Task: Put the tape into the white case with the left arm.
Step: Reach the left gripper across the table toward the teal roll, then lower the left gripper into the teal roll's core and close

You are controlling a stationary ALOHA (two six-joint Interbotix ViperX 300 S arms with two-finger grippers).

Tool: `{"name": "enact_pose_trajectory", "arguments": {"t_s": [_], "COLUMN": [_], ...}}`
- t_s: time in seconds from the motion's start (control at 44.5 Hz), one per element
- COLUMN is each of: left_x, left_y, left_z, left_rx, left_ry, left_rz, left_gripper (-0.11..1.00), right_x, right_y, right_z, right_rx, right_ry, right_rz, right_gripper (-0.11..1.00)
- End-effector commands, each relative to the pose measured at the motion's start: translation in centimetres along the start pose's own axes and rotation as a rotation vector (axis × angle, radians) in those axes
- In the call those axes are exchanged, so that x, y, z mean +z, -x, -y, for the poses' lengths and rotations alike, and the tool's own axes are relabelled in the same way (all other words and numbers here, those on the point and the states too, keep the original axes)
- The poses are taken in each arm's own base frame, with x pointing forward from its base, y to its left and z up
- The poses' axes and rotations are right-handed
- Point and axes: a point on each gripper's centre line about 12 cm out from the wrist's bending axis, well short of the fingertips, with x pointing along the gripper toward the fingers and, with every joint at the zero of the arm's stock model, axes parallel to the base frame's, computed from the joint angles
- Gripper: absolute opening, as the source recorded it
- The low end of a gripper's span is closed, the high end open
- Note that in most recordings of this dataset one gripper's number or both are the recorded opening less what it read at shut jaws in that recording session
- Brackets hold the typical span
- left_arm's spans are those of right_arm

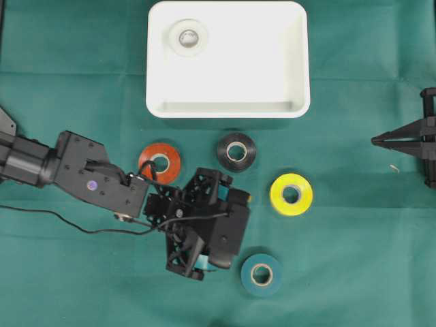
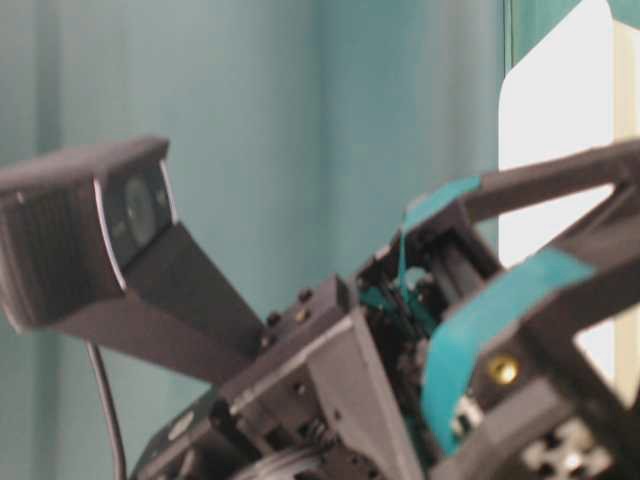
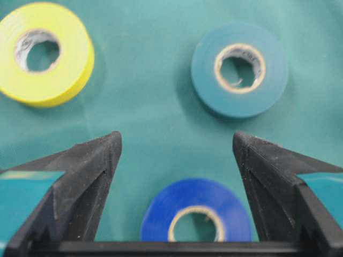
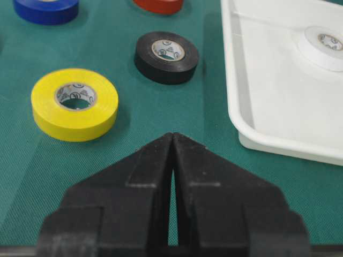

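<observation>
**Left pincer open above the blue roll; case at the far edge**

We see the white case lying with its long axis across the overhead view, open side up. Inside it, in the upper left corner, a white roll lies flat. The remaining tapes lie flat on the green surface, each with its core hole facing up.

The left pincer hangs with its fingers spread wide. The wrist view shows the blue roll between the two fingers, touching neither. In the overhead view this roll is hidden under the left arm. Beyond the fingertips the teal roll lies to the right and the yellow roll to the left, both well apart from the pincer.

Between the pincer and the case, the black roll lies just below the case's near wall, and the red roll sits to its left, partly covered by the arm's cable. The yellow roll lies to the right of the pincer and the teal roll just beside its lower right.

The right pincer sits at the right edge of the overhead view with its fingers pressed together and nothing between them, pointing toward the rolls. The table-level view shows a blurred close view of the left arm and its camera, with part of the white case behind at the right.
</observation>
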Motion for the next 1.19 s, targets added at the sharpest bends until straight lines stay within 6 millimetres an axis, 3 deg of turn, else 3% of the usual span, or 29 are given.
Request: {"name": "enact_pose_trajectory", "arguments": {"t_s": [0.0,0.584,1.168], "left_x": [2.0,3.8,2.7], "left_y": [0.2,-3.3,-6.0], "left_z": [0.6,1.2,1.4], "left_rx": [-0.009,-0.019,-0.021], "left_ry": [-0.007,-0.012,-0.004], "left_rz": [0.049,0.049,0.012], "left_gripper": [0.84,0.84,0.84], "right_x": [0.5,0.3,0.3], "right_y": [-0.1,-0.1,-0.1], "right_z": [0.0,0.0,0.0], "right_rx": [0.000,-0.001,0.000], "right_ry": [-0.001,-0.002,-0.002], "right_rz": [0.012,0.014,0.012], "right_gripper": [-0.09,-0.09,-0.09]}}
